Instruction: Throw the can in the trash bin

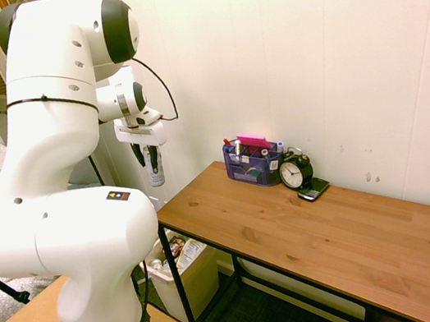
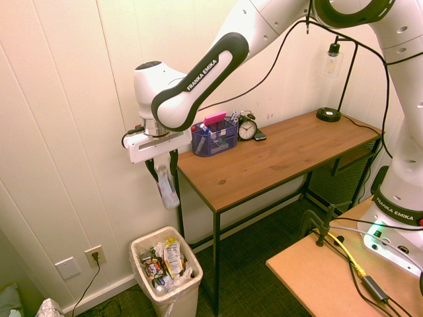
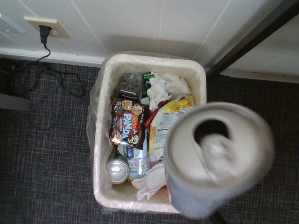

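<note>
A white robot arm reached out past the end of a wooden desk (image 2: 277, 155), its gripper (image 2: 165, 173) pointing straight down. The can (image 2: 167, 190), slim and silver-white, hung upright between the fingers; whether they were clamped on it or loosening could not be told. Directly below the gripper stood the trash bin (image 2: 142, 249), beige and open-topped, with wrappers, tissue and bottles inside. The wrist view looked down past the blurred can top into it.

The can (image 3: 217, 156) is blurred in the wrist view, its outline wholly inside the picture at the lower right.
</note>
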`<state>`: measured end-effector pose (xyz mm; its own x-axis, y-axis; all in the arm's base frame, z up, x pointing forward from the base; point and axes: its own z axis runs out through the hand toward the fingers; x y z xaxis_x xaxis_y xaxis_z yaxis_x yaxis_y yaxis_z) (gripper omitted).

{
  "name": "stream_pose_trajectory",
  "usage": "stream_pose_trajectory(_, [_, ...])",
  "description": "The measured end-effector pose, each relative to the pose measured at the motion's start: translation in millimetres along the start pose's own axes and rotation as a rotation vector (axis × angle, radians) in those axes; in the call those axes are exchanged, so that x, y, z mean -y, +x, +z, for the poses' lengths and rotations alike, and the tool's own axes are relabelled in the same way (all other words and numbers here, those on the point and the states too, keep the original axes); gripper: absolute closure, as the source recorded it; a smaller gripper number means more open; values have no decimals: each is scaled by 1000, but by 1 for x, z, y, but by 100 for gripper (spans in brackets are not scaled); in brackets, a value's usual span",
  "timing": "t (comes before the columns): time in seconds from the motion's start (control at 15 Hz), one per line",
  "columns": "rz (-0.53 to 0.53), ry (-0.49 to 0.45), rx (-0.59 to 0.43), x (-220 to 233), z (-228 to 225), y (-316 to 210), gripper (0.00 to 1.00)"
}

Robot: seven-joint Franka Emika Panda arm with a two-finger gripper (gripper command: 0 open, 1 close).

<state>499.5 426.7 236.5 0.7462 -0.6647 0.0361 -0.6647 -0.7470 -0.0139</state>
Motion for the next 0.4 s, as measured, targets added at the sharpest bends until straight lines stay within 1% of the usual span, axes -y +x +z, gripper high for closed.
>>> stream_pose_trajectory(0.2, [13,24,6,0,-7,11,0])
stream_pose_trajectory(0.33, [39,53,15,-11,-22,34,0])
stream_pose_trajectory(0.4, [62,70,16,-23,-32,54,0])
